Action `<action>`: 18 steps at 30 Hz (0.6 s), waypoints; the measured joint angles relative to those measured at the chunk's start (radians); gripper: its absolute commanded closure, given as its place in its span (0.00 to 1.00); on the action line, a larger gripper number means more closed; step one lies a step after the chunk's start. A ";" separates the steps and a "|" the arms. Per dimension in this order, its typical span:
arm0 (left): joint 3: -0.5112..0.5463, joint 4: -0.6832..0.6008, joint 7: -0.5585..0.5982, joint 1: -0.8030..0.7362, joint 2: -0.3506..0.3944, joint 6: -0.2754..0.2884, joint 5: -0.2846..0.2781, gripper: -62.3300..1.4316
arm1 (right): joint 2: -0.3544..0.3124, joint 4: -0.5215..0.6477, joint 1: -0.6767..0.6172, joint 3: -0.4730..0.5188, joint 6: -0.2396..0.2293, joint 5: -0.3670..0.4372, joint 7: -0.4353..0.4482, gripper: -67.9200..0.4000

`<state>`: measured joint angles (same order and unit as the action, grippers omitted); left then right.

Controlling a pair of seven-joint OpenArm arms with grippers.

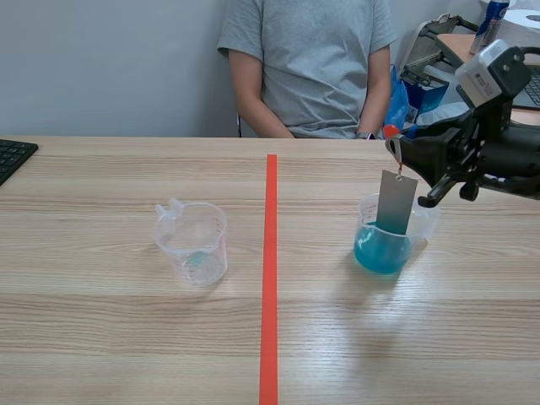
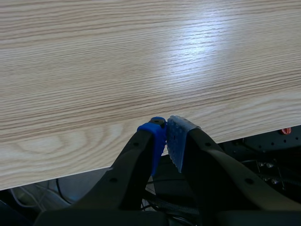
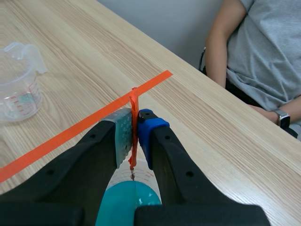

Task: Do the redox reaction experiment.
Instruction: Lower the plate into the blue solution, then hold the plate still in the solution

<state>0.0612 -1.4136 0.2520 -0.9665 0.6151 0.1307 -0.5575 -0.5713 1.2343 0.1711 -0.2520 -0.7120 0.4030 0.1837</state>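
Right end effector (image 3: 134, 136) tight on orange string (image 3: 134, 101), grey plate (image 1: 396, 201) in blue beaker (image 1: 381, 251); clear beaker (image 1: 194, 245) aside, person (image 1: 312, 59) beyond.

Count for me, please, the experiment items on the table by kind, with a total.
Beakers: 2 (clear beaker, blue-filled beaker)
Metal strip hanging on an orange tie: 1
Total: 3
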 measured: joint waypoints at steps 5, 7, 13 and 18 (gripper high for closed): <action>0.000 0.000 0.000 0.000 0.000 0.000 0.000 0.90 | 0.000 0.001 0.000 0.000 0.000 0.000 0.000 0.97; 0.000 0.000 0.000 0.000 0.000 0.000 0.000 0.90 | 0.000 0.001 0.000 0.000 0.000 0.000 0.000 0.97; 0.000 0.000 0.000 0.000 0.000 0.000 0.000 0.90 | 0.000 0.001 0.000 0.000 -0.002 0.000 0.000 0.97; 0.000 0.000 0.000 0.000 0.000 0.000 0.000 0.90 | 0.000 0.001 0.000 0.000 -0.018 0.000 0.000 0.97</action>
<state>0.0612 -1.4136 0.2520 -0.9665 0.6151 0.1307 -0.5575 -0.5713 1.2350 0.1711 -0.2520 -0.7303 0.4030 0.1837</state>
